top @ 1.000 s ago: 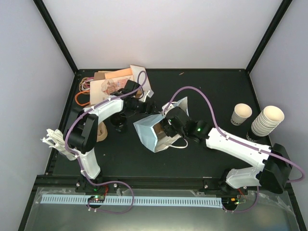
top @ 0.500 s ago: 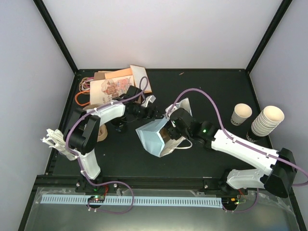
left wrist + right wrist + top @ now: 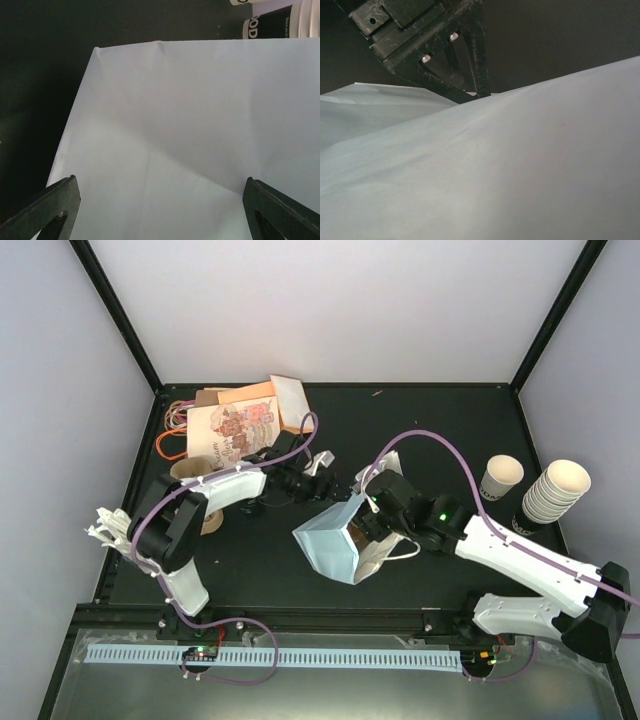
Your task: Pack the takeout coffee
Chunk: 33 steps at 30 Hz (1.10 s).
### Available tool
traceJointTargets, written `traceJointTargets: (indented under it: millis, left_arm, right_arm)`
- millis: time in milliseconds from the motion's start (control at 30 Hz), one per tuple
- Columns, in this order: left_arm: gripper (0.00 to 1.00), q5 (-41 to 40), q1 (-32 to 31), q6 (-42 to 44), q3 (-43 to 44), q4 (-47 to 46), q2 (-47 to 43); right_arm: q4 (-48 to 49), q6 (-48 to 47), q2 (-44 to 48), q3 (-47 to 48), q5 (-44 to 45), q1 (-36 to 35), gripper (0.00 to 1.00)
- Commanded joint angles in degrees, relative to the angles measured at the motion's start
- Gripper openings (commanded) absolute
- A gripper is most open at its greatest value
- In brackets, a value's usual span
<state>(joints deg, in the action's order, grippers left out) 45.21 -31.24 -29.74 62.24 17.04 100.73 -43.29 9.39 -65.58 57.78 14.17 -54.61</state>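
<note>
**A:** The right gripper (image 3: 366, 518) is at the mouth of the bag (image 3: 328, 545). Does it grip the paper?

**B:** I cannot tell. Its wrist view is full of pale paper and its own fingers do not show. But over the last second the bag has slid with it, toward the near edge and to the right. So I think it drags the bag in some way.

**A:** And the left gripper (image 3: 326, 468)?

**B:** It has followed. Now it is near the right gripper, on its far-left side. Its fingers (image 3: 57, 202) stand wide apart with nothing between them, and the side of the bag is in front of them.

**A:** What does this mean for the task?

**B:** I judge they are placing the bag and opening it. Packing is not yet begun.

**A:** The stack (image 3: 556, 490)?

**B:** Well apart to the right. These cups have no lid.

**A:** And the coffee?

**B:** Well apart to the left, under the left forearm, is a small dark shape (image 3: 250, 504). I think it is the coffee, but I am not sure.
</note>
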Motion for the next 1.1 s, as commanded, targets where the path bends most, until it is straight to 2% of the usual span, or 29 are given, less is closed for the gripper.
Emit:
traceJointTargets:
  millis: [0,400,733,900,1067]
  left_arm:
    - [0.92,1.72,-1.89,-3.43,-1.70,-3.31,-3.86]
    - [0.96,-5.19,-1.59,-2.24,-0.22,1.42,-9.18]
    - [0.97,-5.80,0.08,0.61,-1.13,5.43,-11.29]
    - [0.97,-5.68,0.07,0.57,-3.81,4.98,-12.03]
    - [0.96,-5.49,0.05,-0.06,-6.97,4.16,-13.23]
  right_arm:
    - [-1.24,1.51,2.05,-0.25,-1.97,0.16,0.40]
    - [-6.60,3.93,2.44,2.61,-0.10,0.14,0.41]
    - [-11.33,6.47,0.67,8.14,0.92,0.12,0.41]
    - [-15.93,10.33,-0.92,13.13,0.93,0.14,0.41]
    - [-16.97,12.48,-1.41,14.22,-0.28,0.12,0.41]
